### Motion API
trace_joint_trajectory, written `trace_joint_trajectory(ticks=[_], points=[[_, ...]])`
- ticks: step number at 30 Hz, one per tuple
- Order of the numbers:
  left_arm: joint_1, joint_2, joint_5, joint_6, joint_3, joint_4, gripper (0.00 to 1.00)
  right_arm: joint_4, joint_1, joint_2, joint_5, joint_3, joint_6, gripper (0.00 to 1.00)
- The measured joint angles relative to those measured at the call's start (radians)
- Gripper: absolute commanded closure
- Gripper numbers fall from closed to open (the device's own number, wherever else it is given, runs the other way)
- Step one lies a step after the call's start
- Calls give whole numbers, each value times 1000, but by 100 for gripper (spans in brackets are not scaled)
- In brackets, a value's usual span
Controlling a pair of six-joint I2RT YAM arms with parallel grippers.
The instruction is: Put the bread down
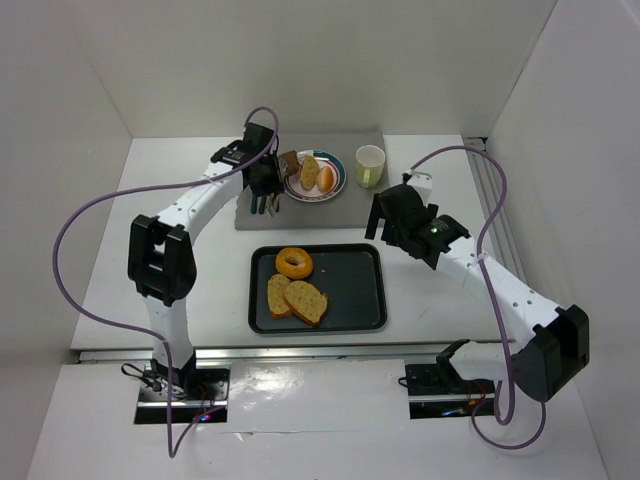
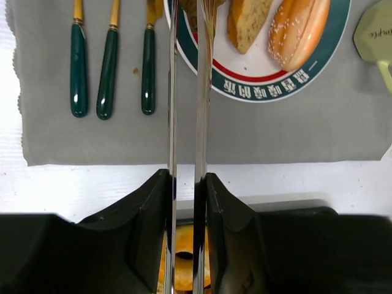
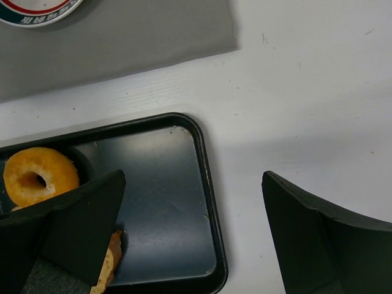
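My left gripper [image 1: 262, 180] is shut on a pair of metal tongs [image 2: 172, 92]. The tong tips pinch a dark brown piece of bread [image 1: 290, 162] at the left rim of the white plate [image 1: 338, 186]; the piece shows at the top of the left wrist view [image 2: 188, 7]. A bread slice [image 2: 248, 21] and a sesame bun [image 2: 300, 30] lie on the plate [image 2: 263, 92]. A black tray [image 1: 360, 290] holds a bagel [image 1: 294, 262] and two toasted slices [image 1: 306, 301]. My right gripper [image 1: 385, 215] is open and empty over the tray's right rim [image 3: 208, 202].
Three green-handled pieces of cutlery [image 2: 78, 73] lie on the grey mat [image 2: 294, 135] left of the plate. A pale green cup [image 1: 370, 165] stands right of the plate. White walls close in on both sides and the back.
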Motion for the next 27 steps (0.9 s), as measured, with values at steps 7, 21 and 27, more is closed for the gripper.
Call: trace_joint_trajectory(ticks=[7, 21, 27], points=[[-34, -37, -12, 1, -17, -2, 61, 0, 0, -40, 1, -6, 1, 0], [-78, -143, -44, 4, -17, -22, 37, 5, 0, -75, -9, -26, 9, 0], [-77, -171, -57, 7, -17, -54, 40, 5, 0, -113, -10, -39, 11, 0]])
